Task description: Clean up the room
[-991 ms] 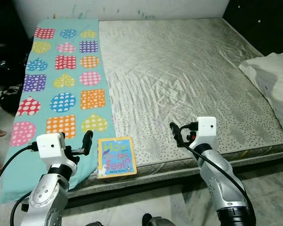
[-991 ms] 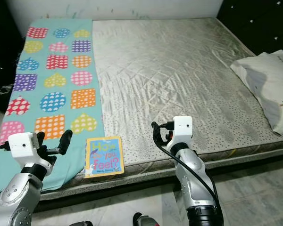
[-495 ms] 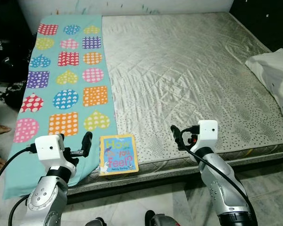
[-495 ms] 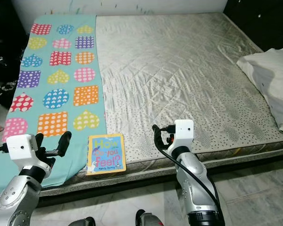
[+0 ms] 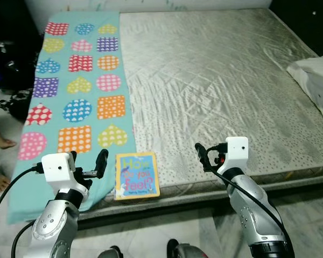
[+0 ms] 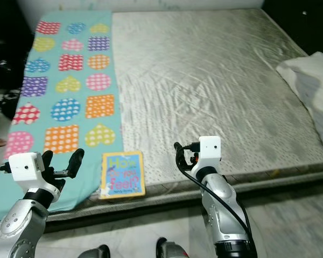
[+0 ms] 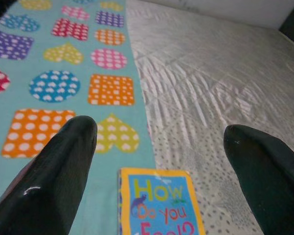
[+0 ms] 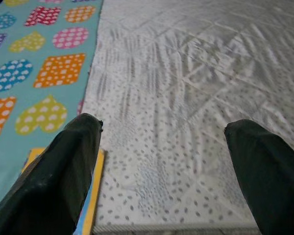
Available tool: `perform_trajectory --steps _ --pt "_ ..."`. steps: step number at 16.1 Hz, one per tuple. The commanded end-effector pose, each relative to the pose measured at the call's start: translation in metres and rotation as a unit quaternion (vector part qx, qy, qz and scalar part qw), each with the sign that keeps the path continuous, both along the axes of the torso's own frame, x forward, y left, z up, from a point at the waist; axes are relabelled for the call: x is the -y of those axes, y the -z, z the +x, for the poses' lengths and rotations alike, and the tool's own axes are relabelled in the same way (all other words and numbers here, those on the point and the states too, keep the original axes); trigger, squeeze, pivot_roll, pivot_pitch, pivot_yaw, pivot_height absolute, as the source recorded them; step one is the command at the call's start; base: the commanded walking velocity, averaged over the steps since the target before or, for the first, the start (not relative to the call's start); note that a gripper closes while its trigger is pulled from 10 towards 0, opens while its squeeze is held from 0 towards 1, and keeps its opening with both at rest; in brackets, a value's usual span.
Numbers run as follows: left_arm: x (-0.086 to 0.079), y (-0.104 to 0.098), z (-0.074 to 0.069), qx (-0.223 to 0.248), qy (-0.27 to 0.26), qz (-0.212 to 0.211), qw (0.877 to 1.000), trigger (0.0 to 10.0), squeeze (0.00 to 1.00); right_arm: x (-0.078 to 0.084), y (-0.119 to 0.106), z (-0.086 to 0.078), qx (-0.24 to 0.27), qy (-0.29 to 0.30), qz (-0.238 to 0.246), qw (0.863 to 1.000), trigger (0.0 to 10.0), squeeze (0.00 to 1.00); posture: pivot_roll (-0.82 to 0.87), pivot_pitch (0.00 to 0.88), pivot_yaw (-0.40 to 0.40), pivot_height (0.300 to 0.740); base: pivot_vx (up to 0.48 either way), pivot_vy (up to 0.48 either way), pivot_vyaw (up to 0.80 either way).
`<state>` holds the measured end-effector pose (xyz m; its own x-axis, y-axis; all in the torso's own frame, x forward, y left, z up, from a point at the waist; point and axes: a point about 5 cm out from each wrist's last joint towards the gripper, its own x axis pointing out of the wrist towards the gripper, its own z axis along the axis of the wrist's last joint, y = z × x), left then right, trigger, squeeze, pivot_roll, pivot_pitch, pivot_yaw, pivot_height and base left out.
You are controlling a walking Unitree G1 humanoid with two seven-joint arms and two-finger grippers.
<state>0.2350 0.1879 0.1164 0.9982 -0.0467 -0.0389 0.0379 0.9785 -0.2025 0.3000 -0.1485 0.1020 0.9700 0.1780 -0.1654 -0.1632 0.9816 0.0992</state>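
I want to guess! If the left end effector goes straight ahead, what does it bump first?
Probably the bed, beyond the book lying on the mattress edge beside the blanket; the left end effector points just over the book.

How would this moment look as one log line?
left gripper: open, left of book | right gripper: open, empty | book: mattress edge, untouched

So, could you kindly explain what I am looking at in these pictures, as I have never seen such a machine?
It is a walking robot with two silver arms, standing at the foot of a bed. Two pictures come from cameras in its head, looking down; the other two come from a camera on each wrist, looking along that arm's two black fingers. The left gripper and right gripper are both open and hold nothing. On the bed lie a children's book near the front edge, a turquoise blanket with dotted shapes, and a white pillow. A person's feet show beside the bed.
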Motion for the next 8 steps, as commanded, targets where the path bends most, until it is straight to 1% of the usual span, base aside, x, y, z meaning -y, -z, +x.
perform_trajectory --steps 1,8 --pt "-0.0008 -0.0003 -0.0021 -0.003 0.004 0.004 1.000 10.0 0.00 0.0006 0.0002 -0.0002 -0.002 0.000 -0.002 1.000 10.0 0.00 0.03 0.221 -0.024 0.740 0.259 0.000 0.00" --pt "0.0003 -0.0007 -0.0014 -0.003 0.008 0.004 1.000 10.0 0.00 0.0001 0.0002 0.0006 0.001 -0.002 -0.005 1.000 10.0 0.00 0.04 0.210 -0.025 0.740 0.291 0.000 0.00"
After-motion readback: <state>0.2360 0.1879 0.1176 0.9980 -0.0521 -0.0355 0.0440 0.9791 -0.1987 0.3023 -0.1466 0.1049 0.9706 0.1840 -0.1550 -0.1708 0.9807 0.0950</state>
